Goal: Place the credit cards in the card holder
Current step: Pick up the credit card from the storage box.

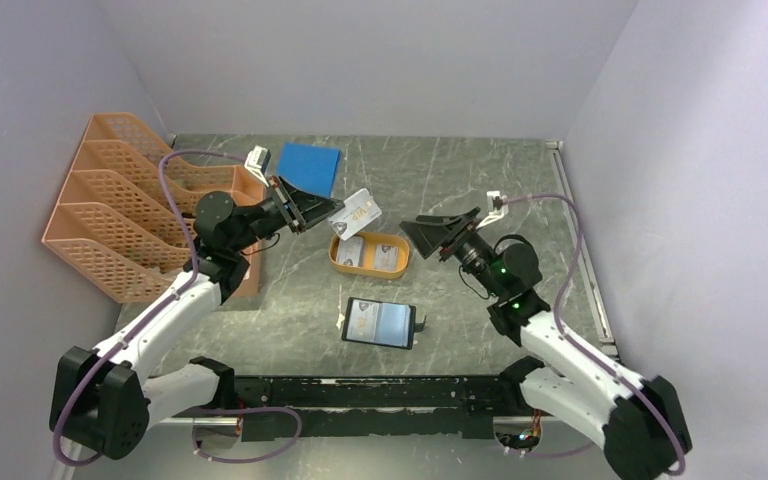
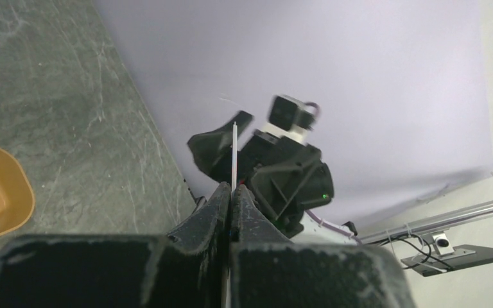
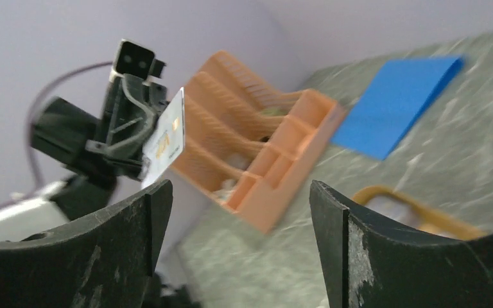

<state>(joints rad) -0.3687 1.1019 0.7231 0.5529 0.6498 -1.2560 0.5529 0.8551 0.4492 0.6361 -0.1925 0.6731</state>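
Observation:
My left gripper [image 1: 318,214] is shut on a pale credit card [image 1: 354,214] and holds it in the air above the left end of the orange oval dish [image 1: 369,267]. The card shows edge-on in the left wrist view [image 2: 233,154] and flat in the right wrist view [image 3: 165,136]. More credit cards [image 1: 370,252] lie in the dish. The black card holder [image 1: 379,322] lies open on the table in front of the dish. My right gripper [image 1: 422,230] is open and empty, in the air right of the dish, facing the left gripper.
An orange mesh file rack [image 1: 120,205] stands at the left. A blue flat sheet [image 1: 309,169] lies at the back behind the left gripper. A metal rail [image 1: 580,250] runs along the table's right edge.

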